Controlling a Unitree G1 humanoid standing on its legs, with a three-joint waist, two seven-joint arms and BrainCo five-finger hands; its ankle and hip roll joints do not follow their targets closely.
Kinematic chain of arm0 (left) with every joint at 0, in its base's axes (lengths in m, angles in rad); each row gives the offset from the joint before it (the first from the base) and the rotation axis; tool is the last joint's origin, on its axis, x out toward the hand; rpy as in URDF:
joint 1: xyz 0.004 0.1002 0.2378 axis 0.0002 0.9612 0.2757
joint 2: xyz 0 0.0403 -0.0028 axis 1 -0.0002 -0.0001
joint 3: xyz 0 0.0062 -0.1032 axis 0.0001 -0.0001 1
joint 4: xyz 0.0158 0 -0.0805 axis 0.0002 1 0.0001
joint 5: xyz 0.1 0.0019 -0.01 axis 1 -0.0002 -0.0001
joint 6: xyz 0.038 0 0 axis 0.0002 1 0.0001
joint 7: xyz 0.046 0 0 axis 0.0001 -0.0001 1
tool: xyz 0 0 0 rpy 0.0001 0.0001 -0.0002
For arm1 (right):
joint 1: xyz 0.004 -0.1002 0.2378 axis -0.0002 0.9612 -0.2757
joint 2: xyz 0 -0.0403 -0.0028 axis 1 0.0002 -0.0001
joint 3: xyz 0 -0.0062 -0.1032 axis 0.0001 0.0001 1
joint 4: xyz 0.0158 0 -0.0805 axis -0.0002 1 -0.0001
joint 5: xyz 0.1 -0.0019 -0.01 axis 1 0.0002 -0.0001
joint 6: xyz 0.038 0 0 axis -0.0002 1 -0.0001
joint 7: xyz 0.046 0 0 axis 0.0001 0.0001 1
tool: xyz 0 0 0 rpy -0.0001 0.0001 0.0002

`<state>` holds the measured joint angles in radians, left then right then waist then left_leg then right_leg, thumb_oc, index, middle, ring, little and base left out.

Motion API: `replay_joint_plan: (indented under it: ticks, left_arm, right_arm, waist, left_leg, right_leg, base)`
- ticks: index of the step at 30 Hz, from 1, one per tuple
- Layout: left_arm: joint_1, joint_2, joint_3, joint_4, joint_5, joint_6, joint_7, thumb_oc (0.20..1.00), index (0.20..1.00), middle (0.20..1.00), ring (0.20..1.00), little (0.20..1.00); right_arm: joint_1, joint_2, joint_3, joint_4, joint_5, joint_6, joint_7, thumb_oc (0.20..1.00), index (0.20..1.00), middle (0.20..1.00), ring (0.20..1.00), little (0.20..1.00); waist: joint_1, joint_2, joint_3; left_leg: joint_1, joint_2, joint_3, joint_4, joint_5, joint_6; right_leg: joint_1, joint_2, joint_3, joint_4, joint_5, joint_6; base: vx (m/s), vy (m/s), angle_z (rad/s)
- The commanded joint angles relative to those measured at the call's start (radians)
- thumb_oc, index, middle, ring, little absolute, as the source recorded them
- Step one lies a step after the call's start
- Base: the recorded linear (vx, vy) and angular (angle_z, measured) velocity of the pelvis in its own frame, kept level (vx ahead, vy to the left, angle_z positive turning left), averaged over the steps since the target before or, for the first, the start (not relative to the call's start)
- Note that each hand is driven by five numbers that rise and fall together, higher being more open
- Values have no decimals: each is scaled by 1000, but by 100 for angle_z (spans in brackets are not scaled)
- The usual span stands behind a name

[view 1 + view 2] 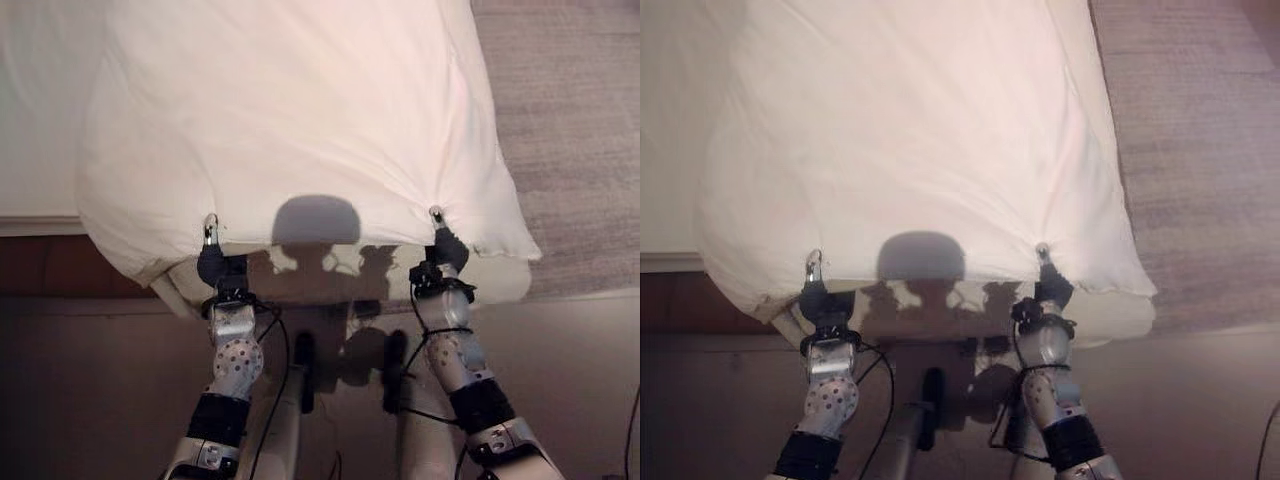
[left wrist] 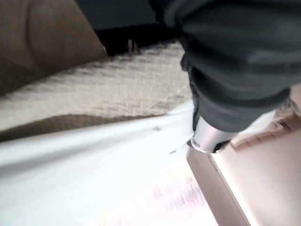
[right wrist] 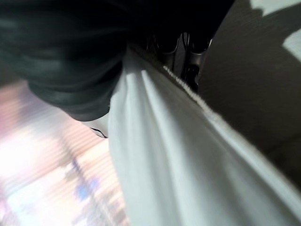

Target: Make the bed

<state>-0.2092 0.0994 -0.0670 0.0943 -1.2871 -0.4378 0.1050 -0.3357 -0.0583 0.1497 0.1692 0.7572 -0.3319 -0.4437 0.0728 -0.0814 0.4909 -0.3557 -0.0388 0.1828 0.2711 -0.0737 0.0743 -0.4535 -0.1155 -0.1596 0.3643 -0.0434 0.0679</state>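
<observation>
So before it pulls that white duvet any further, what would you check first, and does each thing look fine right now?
1. Left hand has the duvet edge: ok, thumb on top, cloth puckered there.
2. Right hand has the edge: ok, the fabric gathers into folds at the hand, and its wrist view shows the hem passing between thumb and fingers.
3. Both hands level: ok, roughly the same height along the near edge.
4. Duvet lies square on the bed: not ok, bare mattress shows on the robot's left.
5. Near corners tidy: not ok, they droop outside each hand.
6. Far end of the duvet: cannot tell.
</observation>
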Motion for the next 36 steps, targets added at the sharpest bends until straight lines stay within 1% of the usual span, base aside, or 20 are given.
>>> replay_joint_plan:
  ticks: [1,3,7,8,9,10,11,14,15,16,17,21,25,26,29,31,32,33,34,36]
  left_arm:
    - [16,51,79,-61,46,-46,-29,200,200,200,200,200]
    - [25,36,47,-45,49,-41,-20,200,200,200,200,200]
    - [75,-1,38,-50,20,-34,-42,200,200,200,200,200]
    - [84,-10,27,-45,26,-41,-34,200,200,200,200,200]
    - [84,-10,27,-45,26,-41,-34,200,200,200,200,200]
    - [73,-11,4,-46,38,-38,-28,200,200,200,200,200]
    - [79,-17,4,-54,32,-38,-33,200,200,200,200,200]
    - [94,-30,18,-53,30,-41,-21,200,200,200,200,200]
    - [95,-31,18,-53,30,-41,-21,200,200,200,200,200]
    - [93,-34,28,-49,33,-45,-15,200,200,200,200,200]
    - [91,-28,34,-51,45,-49,-11,200,200,200,200,200]
    - [90,-6,55,-79,77,-71,6,200,200,200,200,200]
    - [92,7,71,-78,83,-79,11,200,200,200,200,200]
    - [90,10,71,-75,80,-79,6,200,200,200,200,200]
    - [71,28,55,-55,69,-83,-6,200,200,200,200,200]
    - [45,49,34,-44,70,-89,-3,200,200,200,200,200]
    - [50,53,30,-47,79,-89,-1,200,200,200,200,200]
    - [53,54,32,-41,81,-92,0,200,200,200,200,200]
    - [53,56,34,-40,77,-92,2,200,200,200,200,200]
    - [60,68,33,-40,109,-83,6,200,200,200,200,200]
  right_arm:
    - [158,-122,-137,-25,31,-184,-2,200,200,200,200,200]
    - [187,-143,-126,-32,32,-188,21,200,200,200,200,200]
    - [225,-171,-123,-31,25,-162,60,200,200,200,200,200]
    - [221,-187,-129,-25,6,-154,50,200,200,200,200,200]
    - [222,-188,-129,-25,6,-154,50,200,200,200,200,200]
    - [232,-217,-138,-41,-11,-136,55,200,200,200,200,200]
    - [236,-223,-138,-44,-19,-135,56,200,200,200,200,200]
    - [235,-216,-127,-28,-12,-141,55,200,200,200,200,200]
    - [235,-216,-127,-28,-12,-141,54,200,200,200,200,200]
    - [234,-213,-128,-17,-8,-142,62,200,200,200,200,200]
    - [238,-218,-130,-9,-15,-138,65,200,200,200,200,200]
    - [253,-224,-140,10,-7,-141,71,200,200,200,200,200]
    - [257,-224,-150,30,9,-144,72,200,200,200,200,200]
    - [254,-226,-153,34,8,-142,72,200,200,200,200,200]
    - [249,-220,-149,19,-13,-130,73,200,200,200,200,200]
    - [243,-201,-148,20,-13,-140,63,200,200,200,200,200]
    - [230,-186,-144,28,-16,-140,50,200,200,200,200,200]
    - [215,-170,-132,32,-17,-144,46,200,200,200,200,200]
    - [198,-160,-117,37,-24,-141,46,200,200,200,200,200]
    - [189,-152,-92,42,-43,-125,57,200,200,200,200,200]
  waist:
    - [-39,21,-115]
    - [-55,40,-118]
    - [-63,58,-135]
    - [-63,77,-134]
    - [-64,78,-135]
    - [-70,96,-110]
    - [-68,100,-103]
    - [-68,93,-113]
    - [-68,93,-113]
    - [-68,77,-120]
    - [-64,66,-124]
    - [-50,45,-144]
    - [-34,64,-155]
    - [-30,71,-156]
    - [-27,52,-149]
    - [-19,34,-135]
    - [-13,36,-136]
    - [-13,39,-134]
    - [-7,39,-137]
    - [-7,38,-151]
  left_leg:
    - [32,-74,-154,-141,65,-64]
    - [49,-89,-176,-164,78,-57]
    - [39,-93,-166,-148,85,-64]
    - [6,-91,-143,-87,105,-107]
    - [3,-91,-145,-82,103,-107]
    - [-65,-74,-101,67,191,-197]
    - [-77,-77,-109,93,199,-212]
    - [-57,-44,-107,71,139,-155]
    - [-56,-44,-107,70,139,-154]
    - [-45,2,-150,44,109,-126]
    - [-34,34,-193,10,114,-121]
    - [25,209,-330,-197,240,-144]
    - [72,277,-344,-312,303,-193]
    - [80,279,-345,-321,303,-200]
    - [39,152,-321,-143,137,-173]
    - [-11,73,-306,-24,68,-154]
    - [-10,45,-300,-17,40,-125]
    - [-10,23,-286,-8,31,-111]
    - [-12,17,-268,-8,24,-100]
    - [-14,1,-253,-13,27,-80]
  right_leg:
    - [78,132,100,-156,45,30]
    - [64,185,183,-135,36,10]
    - [116,146,157,-225,62,12]
    - [146,124,138,-262,63,8]
    - [147,124,136,-263,63,7]
    - [175,103,108,-266,48,-15]
    - [178,105,100,-254,42,-24]
    - [164,102,80,-216,20,-27]
    - [164,102,80,-215,19,-27]
    - [158,87,87,-200,10,-25]
    - [158,75,94,-198,7,-20]
    - [114,45,107,-123,-24,-15]
    - [79,26,110,-60,-43,9]
    - [77,10,111,-57,-39,23]
    - [111,-113,116,-158,72,98]
    - [146,-170,124,-261,155,117]
    - [160,-202,122,-302,206,123]
    - [154,-226,129,-328,272,123]
    - [152,-239,110,-362,295,119]
    - [162,-223,80,-370,263,106]
  base:
    - [0,0,0]
    - [31,-38,-8]
    - [1,-102,0]
    - [-18,-86,-1]
    - [-65,-197,10]
    - [-58,-149,21]
    - [-69,-204,44]
    - [-15,-107,63]
    - [7,-47,56]
    - [11,-6,12]
    - [14,19,-7]
    - [24,170,0]
    - [2,279,-11]
    - [-53,654,-27]
    - [-70,692,-13]
    - [-15,596,24]
    - [-1,631,30]
    - [-7,647,24]
    - [-17,416,14]
    - [1,488,-18]
